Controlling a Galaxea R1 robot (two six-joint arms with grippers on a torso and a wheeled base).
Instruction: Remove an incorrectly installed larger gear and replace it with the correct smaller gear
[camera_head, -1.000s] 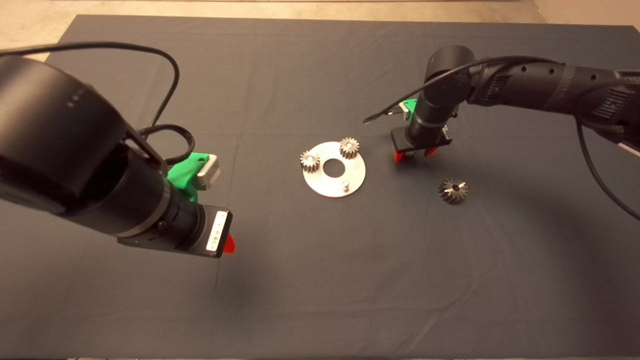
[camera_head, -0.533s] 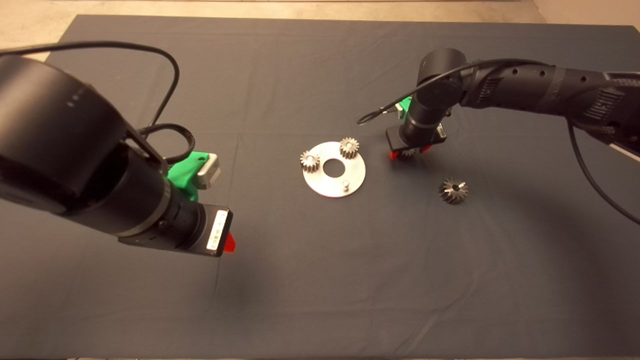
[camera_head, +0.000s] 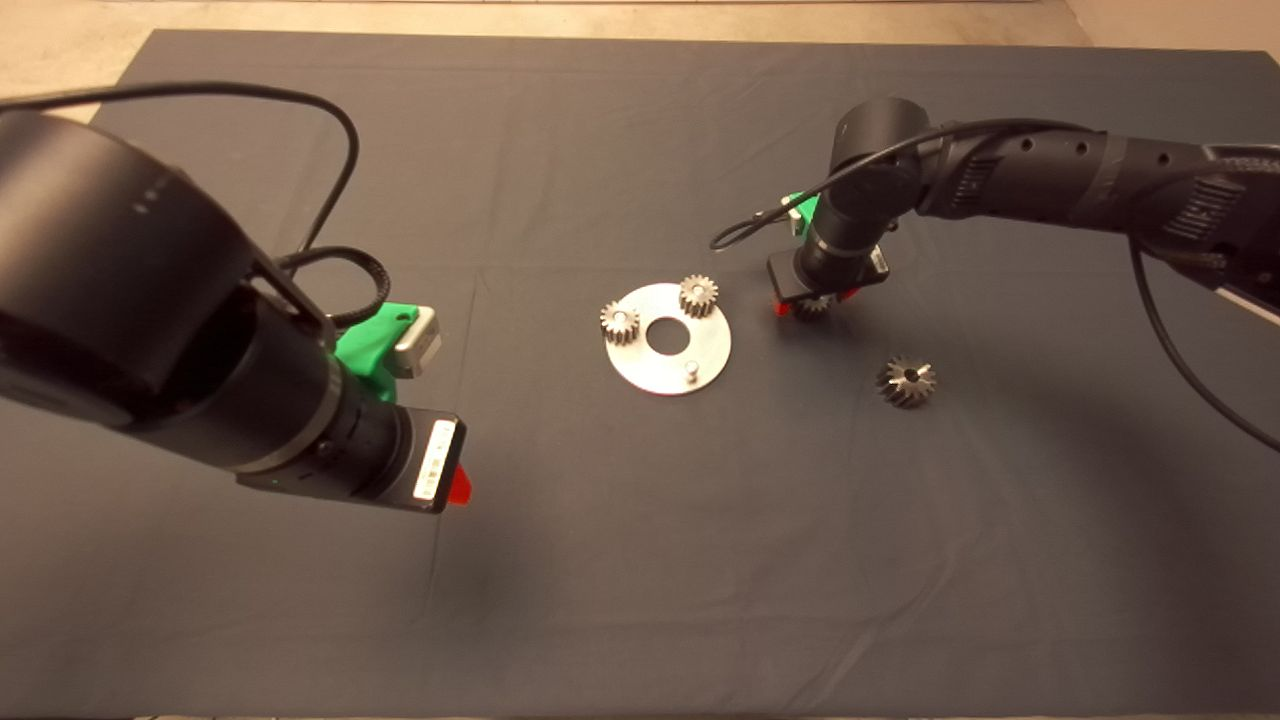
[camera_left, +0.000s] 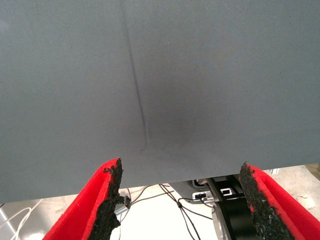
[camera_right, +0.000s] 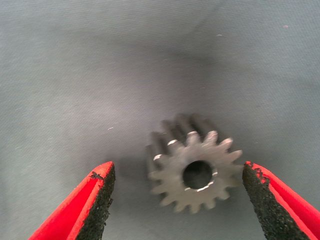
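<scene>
The smaller gear, grey steel with straight teeth and a round bore, lies flat on the mat. My right gripper is open, one finger on each side of it and not touching. In the head view the right gripper stands just right of the round steel plate and hides most of that gear. The larger gear, dark with slanted teeth, lies on the mat right of the plate. My left gripper hovers open and empty over bare mat at the left.
The plate carries two small gears on pins and one bare pin at its near right. The left wrist view shows the mat's edge and cables on the floor beyond.
My right gripper has shifted a little to the left, toward the plate, and now straddles the loose small gear. The left arm, plate and larger gear have not moved.
</scene>
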